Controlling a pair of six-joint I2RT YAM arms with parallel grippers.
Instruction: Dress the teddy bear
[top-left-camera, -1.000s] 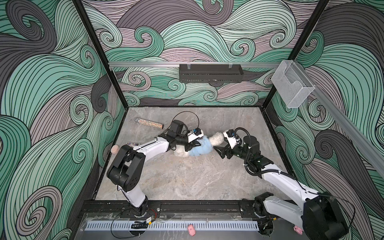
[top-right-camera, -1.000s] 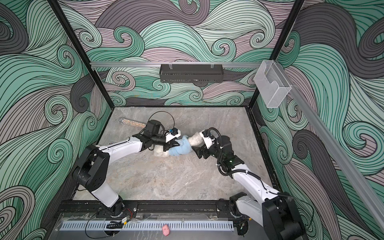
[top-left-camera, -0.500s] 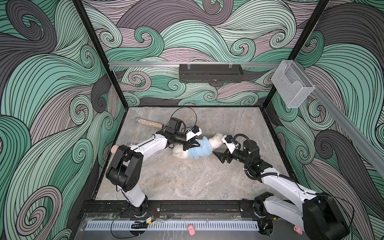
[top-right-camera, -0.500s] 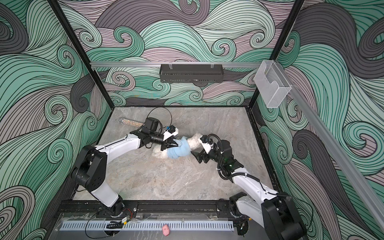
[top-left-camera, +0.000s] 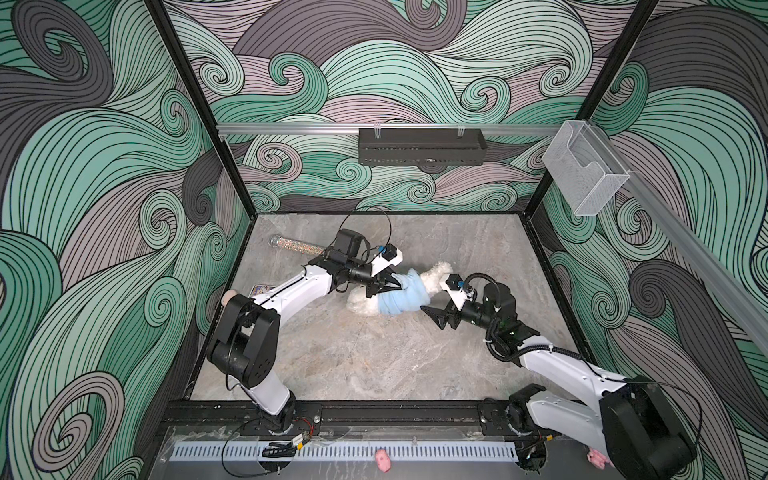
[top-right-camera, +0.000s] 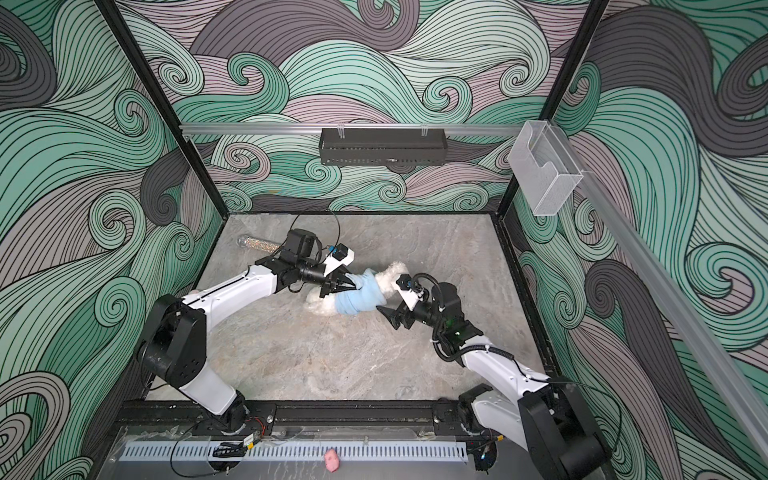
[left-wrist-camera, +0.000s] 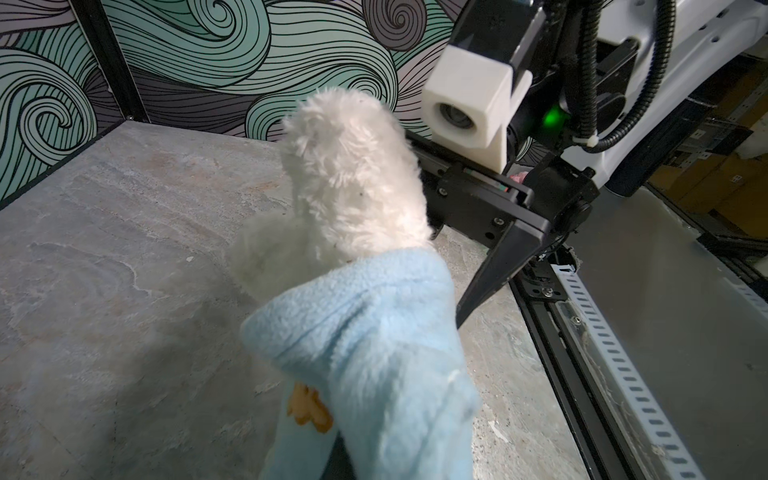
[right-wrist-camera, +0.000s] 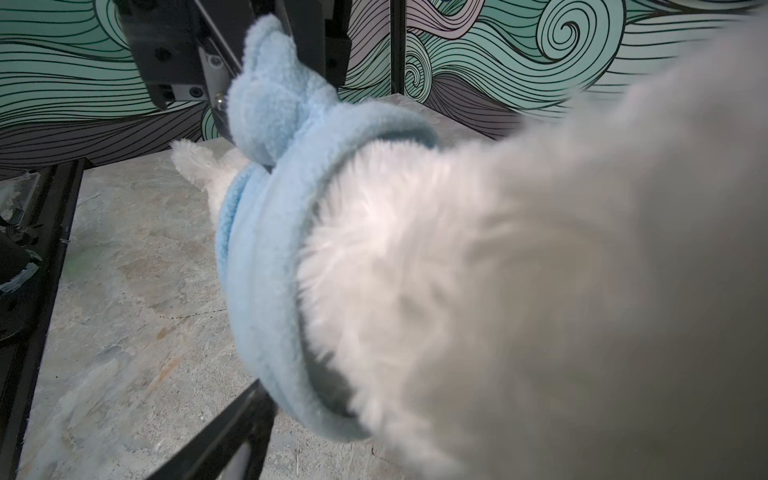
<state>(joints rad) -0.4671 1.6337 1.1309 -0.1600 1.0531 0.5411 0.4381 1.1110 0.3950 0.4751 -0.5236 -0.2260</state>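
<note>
The white fluffy teddy bear (top-left-camera: 439, 270) (top-right-camera: 394, 272) lies on its side mid-table, with a light blue fleece garment (top-left-camera: 402, 298) (top-right-camera: 358, 297) bunched around its middle. My left gripper (top-left-camera: 395, 285) (top-right-camera: 351, 285) is shut on a pinched fold of the garment on its far side; the right wrist view shows that fold (right-wrist-camera: 266, 104) between the black jaws. My right gripper (top-left-camera: 432, 302) stands open at the garment's edge by the bear's head, and one finger (right-wrist-camera: 224, 432) (left-wrist-camera: 494, 270) lies just under the hem. White fur (right-wrist-camera: 519, 270) hides its other finger.
A glitter-filled tube (top-left-camera: 296, 246) lies at the back left and a small card (top-left-camera: 259, 289) by the left arm. Pink plush toys (top-left-camera: 383, 459) (top-left-camera: 596, 457) sit on the front ledge. A black tray (top-left-camera: 422, 146) and a clear holder (top-left-camera: 584, 174) hang on the walls.
My right gripper has come away from the bear's head, moving toward the front and down to the garment's near edge. The left gripper has kept its hold on the garment.
</note>
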